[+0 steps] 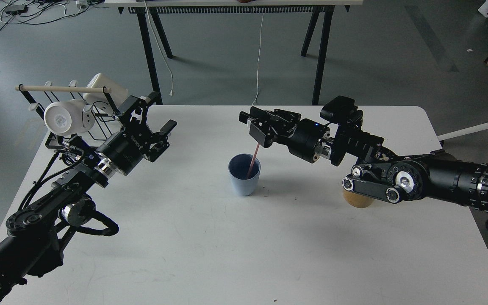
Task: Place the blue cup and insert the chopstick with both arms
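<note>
I am viewing the white counter from above, and its nearest part is lying bare in front of me. Further in, toward the middle, the blue cup is standing upright on its base, well apart from my left arm. I am judging it a light, rigid tumbler with a smooth, possibly slick wall that tapers downward, so a hold across the upper wall looks surest and a sideways nudge could tip it. The chopstick is leaning inside the cup, its lower end hidden within and its upper end rising to my right jaws, which are hanging just above the rim and appear to be pinching the stick's top, though the contact is too dark to confirm. I am judging the stick thin, stiff and very light, best held near its upper end and liable to pivot if the pinch is off centre. A tan cylinder is sitting partly hidden under my right forearm. My left jaws are standing spread and holding nothing, left of the cup. Farthest back on the left, a rack is carrying white mugs.
</note>
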Controlling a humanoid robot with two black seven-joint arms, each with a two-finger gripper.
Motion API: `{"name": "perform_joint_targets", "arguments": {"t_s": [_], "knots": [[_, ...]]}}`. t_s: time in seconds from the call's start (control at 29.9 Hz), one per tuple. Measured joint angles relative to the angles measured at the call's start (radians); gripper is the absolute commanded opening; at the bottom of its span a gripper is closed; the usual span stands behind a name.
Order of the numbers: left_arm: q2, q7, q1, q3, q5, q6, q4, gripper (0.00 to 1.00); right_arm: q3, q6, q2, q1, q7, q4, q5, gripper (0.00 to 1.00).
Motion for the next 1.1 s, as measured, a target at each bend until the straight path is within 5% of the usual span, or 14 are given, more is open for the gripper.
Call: {"name": "perform_joint_targets", "arguments": {"t_s": [0.13,0.47,0.94,1.0,1.1], "knots": [[0.0,0.0,-0.002,0.0,0.0,0.0,0.0,0.92,0.012,0.0,-0.005,0.0,0.0,0.007,0.003,0.75],[-0.002,0.0,-0.007,0.0,-0.001,0.0,-0.002,0.92,0.152,0.0,-0.057,0.016,0.0,0.015,0.036,0.75],[0.016,0.0,-0.012,-0.061,-0.071,0.0,-0.017,0.92,0.379,0.0,-0.469,-0.042,0.0,0.414,0.645,0.87],[0.027,0.0,-0.013,-0.072,-0.072,0.0,-0.017,0.92,0.413,0.042,-0.508,-0.08,0.0,0.458,0.731,0.89],[0.05,0.0,-0.013,-0.078,-0.073,0.0,-0.017,0.92,0.457,0.264,-0.54,-0.145,0.0,0.466,0.819,0.94]]}}
